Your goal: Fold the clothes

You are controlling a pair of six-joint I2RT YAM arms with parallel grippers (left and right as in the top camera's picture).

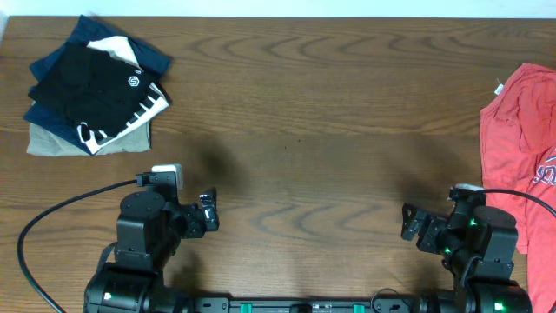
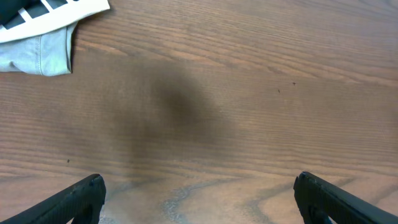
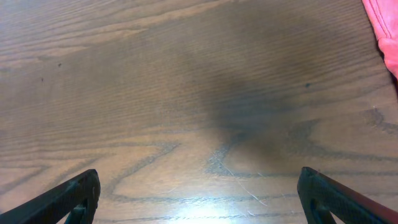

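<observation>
Black garment [image 1: 87, 87] tops the pile [image 1: 52, 139] at the far-left corner, so left pincer [image 1: 208, 213] is way nearer than right pincer [image 1: 408, 224]; both wide open, empty.

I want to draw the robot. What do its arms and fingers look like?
Both arms are black. The left arm has a white block and long black cable; the right arm shows green lights. The left gripper and right gripper have two black fingers each.

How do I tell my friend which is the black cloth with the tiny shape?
Look at the wooden table's far left corner, at the pile of clothes. The black garment lies on top. Only it bears a white hexagon logo; beneath lie a navy piece, a striped piece and a light grey-blue piece.
</observation>
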